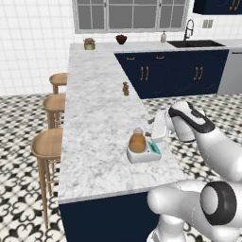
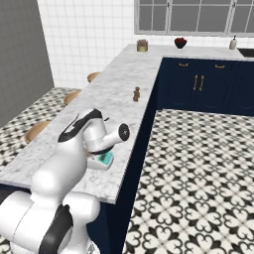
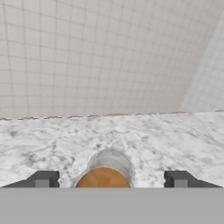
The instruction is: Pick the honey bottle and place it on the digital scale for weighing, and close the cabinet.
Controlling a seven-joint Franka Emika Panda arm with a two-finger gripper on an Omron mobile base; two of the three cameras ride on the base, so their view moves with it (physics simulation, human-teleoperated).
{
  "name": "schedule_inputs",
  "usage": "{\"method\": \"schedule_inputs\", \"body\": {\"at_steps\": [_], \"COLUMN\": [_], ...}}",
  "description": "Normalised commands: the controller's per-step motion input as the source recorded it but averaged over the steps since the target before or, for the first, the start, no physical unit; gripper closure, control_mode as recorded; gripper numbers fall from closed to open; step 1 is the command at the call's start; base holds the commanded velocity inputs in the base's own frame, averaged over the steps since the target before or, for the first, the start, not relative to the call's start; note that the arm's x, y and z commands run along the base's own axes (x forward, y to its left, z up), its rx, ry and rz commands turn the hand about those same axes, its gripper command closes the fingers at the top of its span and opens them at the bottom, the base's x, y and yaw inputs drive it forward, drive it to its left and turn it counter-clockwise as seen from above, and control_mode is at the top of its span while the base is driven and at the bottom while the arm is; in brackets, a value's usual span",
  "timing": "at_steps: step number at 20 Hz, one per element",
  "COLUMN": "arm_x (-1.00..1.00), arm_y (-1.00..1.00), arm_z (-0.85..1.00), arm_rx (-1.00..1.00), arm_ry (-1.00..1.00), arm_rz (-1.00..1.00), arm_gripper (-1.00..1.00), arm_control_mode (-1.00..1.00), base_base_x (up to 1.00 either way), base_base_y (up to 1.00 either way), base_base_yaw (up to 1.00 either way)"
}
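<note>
The amber honey bottle stands upright on the small white digital scale, near the right edge of the marble counter. My gripper is level with the bottle, just to its right. In the hand view the gripper is open, with both fingertips wide apart on either side of the bottle and clear of it. In the right base view my arm hides the bottle, and the scale's teal patch peeks out. A navy cabinet with brass handles is cut off at the top right, so I cannot tell how its doors stand.
A small brown shaker stands farther along the counter. Three wooden stools line its left side. A plant pot, a dark bowl and a sink sit at the back. Navy base cabinets face the patterned floor.
</note>
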Motion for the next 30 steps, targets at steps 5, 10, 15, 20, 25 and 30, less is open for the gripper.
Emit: {"method": "schedule_inputs", "body": {"at_steps": [5,10,15,20,25,30], "arm_x": [-0.79,-0.91,-0.62,-0.38,-0.34,-0.49], "arm_y": [-0.04,-0.17,-0.25,-0.28,-0.02,0.00], "arm_z": [0.83,1.00,1.00,0.79,0.00,-0.42], "arm_rx": [0.10,0.17,0.23,0.01,-0.01,0.00], "arm_ry": [-0.21,0.04,0.40,0.55,0.23,-0.08], "arm_rz": [-0.09,-0.29,-0.42,-0.26,-0.18,-0.33], "arm_gripper": [-1.00,-1.00,-1.00,-1.00,-1.00,-1.00], "arm_control_mode": [-1.00,-1.00,-1.00,-1.00,-1.00,-1.00], "base_base_x": [0.00,0.00,0.00,0.00,0.00,0.00], "base_base_y": [0.00,0.00,0.00,0.00,0.00,0.00], "base_base_yaw": [0.00,0.00,0.00,0.00,0.00,0.00]}}
